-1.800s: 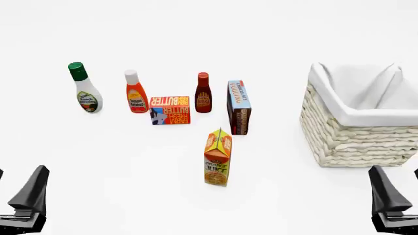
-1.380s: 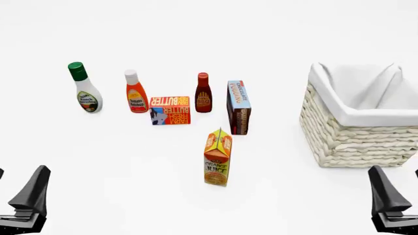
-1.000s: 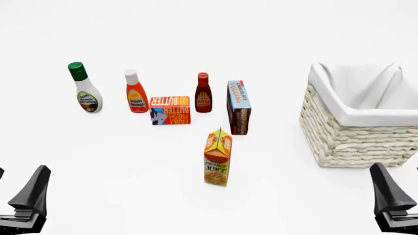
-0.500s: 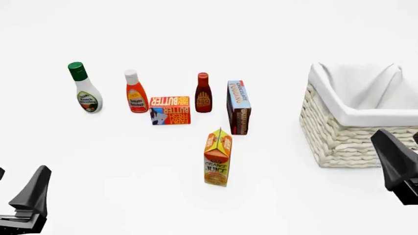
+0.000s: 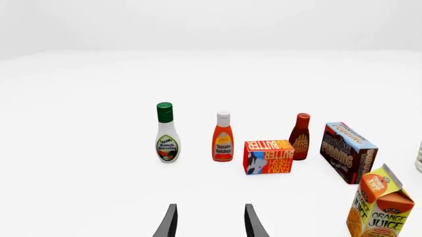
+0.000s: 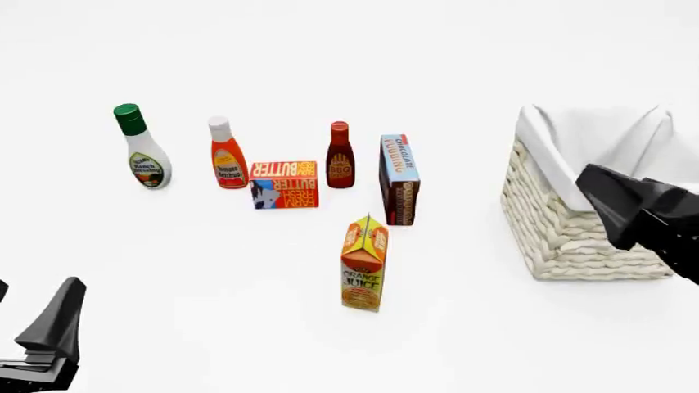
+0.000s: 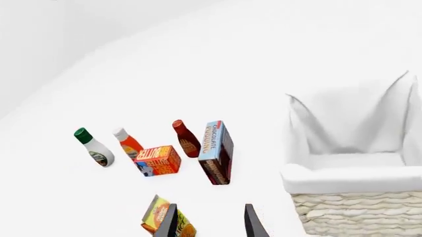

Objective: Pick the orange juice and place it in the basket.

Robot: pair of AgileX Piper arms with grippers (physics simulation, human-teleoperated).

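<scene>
Basket (image 6: 568, 237), the largest thing on the white table (image 6: 218, 270), sits at the far right: cream woven wicker with a white cloth liner folded over its rim, and nothing visible inside. Orange juice (image 6: 364, 264), a tall orange-and-yellow gable-top carton, stands upright near the middle of the table, well apart from the basket and alone in front of the other groceries. Behind it stand a chocolate pudding box (image 6: 399, 179), a flat butter box (image 6: 284, 183), a ranch dressing bottle (image 6: 141, 147), a ketchup bottle (image 6: 227, 153) and a small BBQ sauce bottle (image 6: 340, 167). Right gripper (image 7: 208, 221) hangs raised in front of the basket, fingers apart and empty, with the carton partly showing between them in its wrist view. Left gripper (image 5: 208, 222) sits low at the near left corner, fingers apart, holding nothing. Judging by this, the task is barely begun: reaching, grasping, carrying and placing all remain.
</scene>
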